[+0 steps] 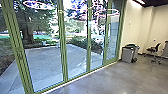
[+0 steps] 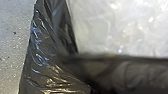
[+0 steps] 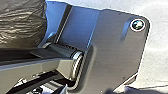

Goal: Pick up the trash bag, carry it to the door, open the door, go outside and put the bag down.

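Head view: a shiny gray floor (image 1: 112, 80) beside tall green-framed glass (image 1: 62, 37), gray bin (image 1: 127, 55) near pale wall (image 1: 133, 27). Can't tell how both jaws are.

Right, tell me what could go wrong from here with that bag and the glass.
The trash bag is right up by the robot's base plate, so its creased plastic could snag or tear there. The glass panes stand near, ahead and to the left; driving too tight a line might knock an arm against their green frame.

The trash bag (image 2: 42, 65) is crinkled, glossy plastic, the floor (image 1: 112, 77) smooth and faintly shiny.
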Controlling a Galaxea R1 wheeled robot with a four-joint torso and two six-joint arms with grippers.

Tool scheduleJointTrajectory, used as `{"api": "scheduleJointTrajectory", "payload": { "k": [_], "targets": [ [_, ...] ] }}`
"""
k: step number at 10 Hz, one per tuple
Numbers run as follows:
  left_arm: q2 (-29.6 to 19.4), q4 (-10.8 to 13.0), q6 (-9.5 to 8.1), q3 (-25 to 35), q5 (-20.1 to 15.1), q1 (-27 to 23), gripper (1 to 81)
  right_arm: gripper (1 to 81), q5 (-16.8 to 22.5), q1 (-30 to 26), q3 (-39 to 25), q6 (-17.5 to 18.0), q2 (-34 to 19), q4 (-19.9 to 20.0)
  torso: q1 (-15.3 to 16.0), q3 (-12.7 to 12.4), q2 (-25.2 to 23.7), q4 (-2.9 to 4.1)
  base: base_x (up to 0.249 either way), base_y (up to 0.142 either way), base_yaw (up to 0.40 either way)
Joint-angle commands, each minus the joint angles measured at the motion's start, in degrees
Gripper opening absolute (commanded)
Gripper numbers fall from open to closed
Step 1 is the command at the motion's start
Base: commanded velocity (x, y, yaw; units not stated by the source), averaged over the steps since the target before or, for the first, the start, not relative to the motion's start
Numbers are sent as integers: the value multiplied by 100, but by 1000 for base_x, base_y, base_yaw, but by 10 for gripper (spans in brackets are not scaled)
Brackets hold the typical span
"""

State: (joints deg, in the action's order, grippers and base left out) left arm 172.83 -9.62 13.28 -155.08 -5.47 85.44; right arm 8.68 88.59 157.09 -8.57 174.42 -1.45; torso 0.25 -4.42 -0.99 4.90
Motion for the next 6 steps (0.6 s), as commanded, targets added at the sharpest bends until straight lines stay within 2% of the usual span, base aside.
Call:
{"api": "scheduleJointTrajectory", "payload": {
  "k": [1, 6],
  "targets": [
    [-11, 30, 17, 12, -314, -383, 10, 811, 336, -355, -13, -22, 7, 22, 0, 0, 0, 0, 0, 0, -123],
    [-28, 21, 26, 12, -314, -383, 10, 811, 336, -355, -13, -22, 7, 31, 0, 0, 0, 0, 0, 0, 0]
  ]
}}
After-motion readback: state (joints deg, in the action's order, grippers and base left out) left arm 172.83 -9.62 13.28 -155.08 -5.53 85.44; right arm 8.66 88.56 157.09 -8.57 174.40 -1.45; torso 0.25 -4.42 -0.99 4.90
